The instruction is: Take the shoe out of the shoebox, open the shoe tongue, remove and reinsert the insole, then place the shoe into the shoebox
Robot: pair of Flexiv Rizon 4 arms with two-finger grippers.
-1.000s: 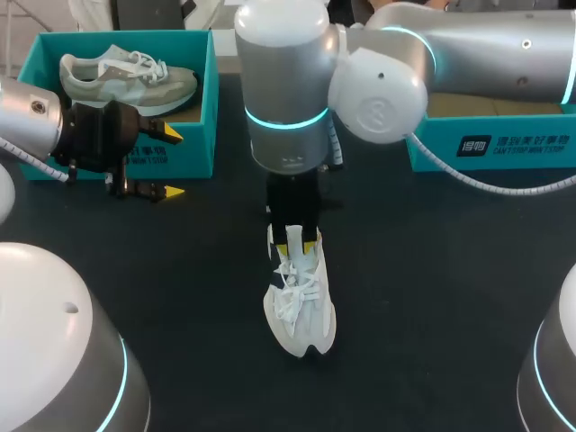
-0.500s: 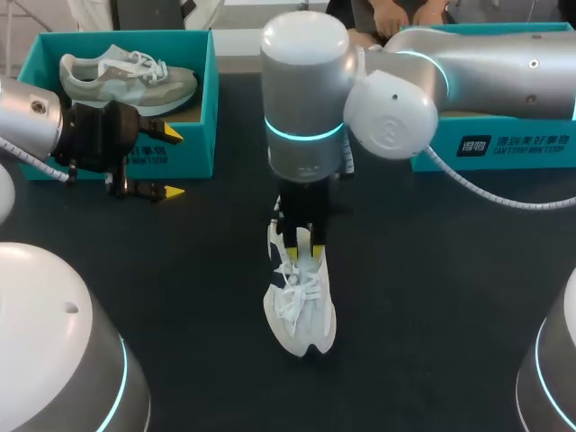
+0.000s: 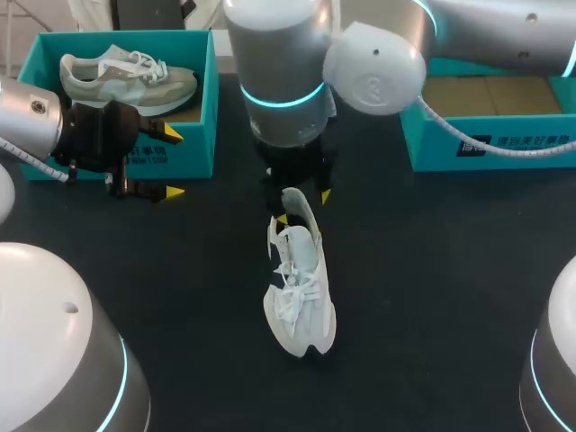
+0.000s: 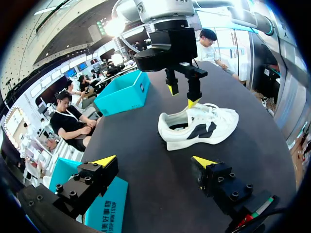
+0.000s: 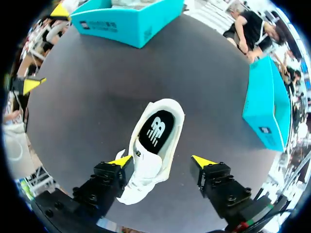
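A white shoe [image 3: 300,301] with a black side mark [image 4: 199,130] stands on the black table, toe toward me. Its black insole [image 5: 156,129] shows through the opening. My right gripper [image 3: 303,207] hangs open just above the shoe's opening and tongue; in its own view the gripper [image 5: 162,161] has the shoe below and between its fingers, the left finger's tip overlapping the shoe's edge and the right finger clear of it. My left gripper [image 3: 171,163] stands open at the left, in front of the left shoebox, with nothing between its fingers. From the left wrist, that gripper [image 4: 154,161] faces the shoe and my right gripper [image 4: 182,96].
A teal shoebox [image 3: 202,126] at the back left holds a grey-green sneaker [image 3: 126,72]. A second teal shoebox [image 3: 490,135] stands open at the back right, its brown floor showing. Dark table lies around the white shoe.
My right gripper has opened, let go of the shoe at its opening and risen a little. The right arm shifted toward the back. The left arm has kept still.
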